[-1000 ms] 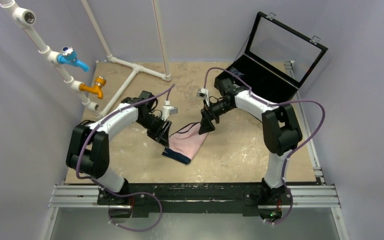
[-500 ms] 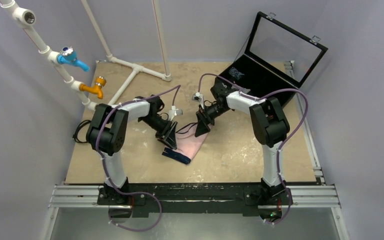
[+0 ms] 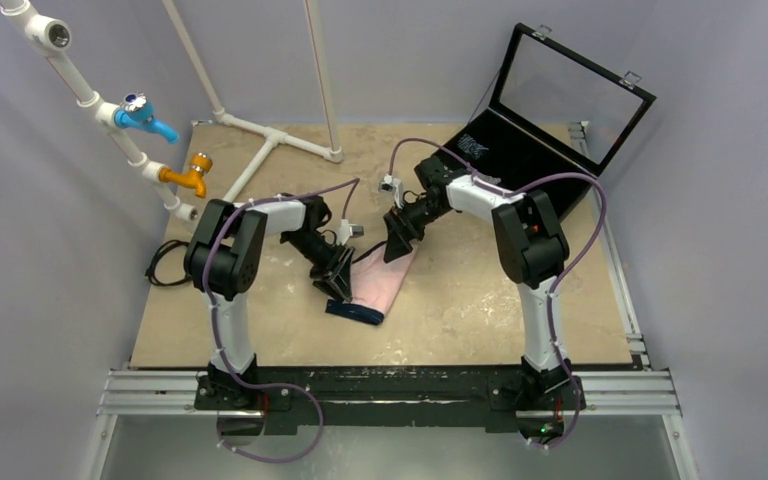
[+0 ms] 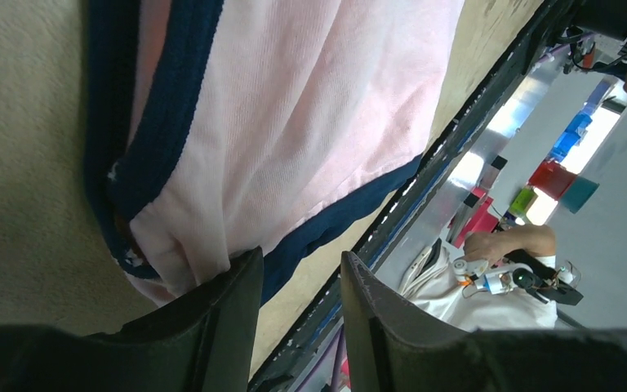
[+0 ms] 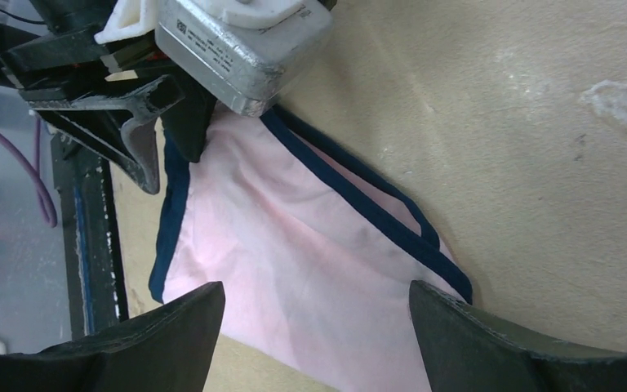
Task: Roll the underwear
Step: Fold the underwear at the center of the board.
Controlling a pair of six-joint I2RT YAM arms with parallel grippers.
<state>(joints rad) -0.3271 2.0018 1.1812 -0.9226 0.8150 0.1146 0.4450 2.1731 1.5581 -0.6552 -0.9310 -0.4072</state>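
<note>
Now set at the 9 o'clock edge of the underwear (image 3: 378, 288), the left gripper (image 3: 340, 283) is seen with its jaws narrowly parted. A bunched fold of pink fabric is pressed against one finger (image 4: 212, 327), and nothing is shown clamped across the gap. The right gripper (image 5: 318, 343), spread wide and empty, is held over the garment's 12 o'clock end. Over the past second both arms have been drawn inward and the right tool shifted slightly toward 11 o'clock, while the briefs are left flat and unrolled near the centre of the table (image 3: 480, 300). Rolling is judged not yet begun; a first grip is being lined up. Navy trim is exposed along the 6 o'clock edge. Bare tabletop is left toward 3 and 6 o'clock. The black case (image 3: 520, 160) at 1 o'clock and the white pipe frame (image 3: 260, 150) at 11 o'clock are set well apart.
</note>
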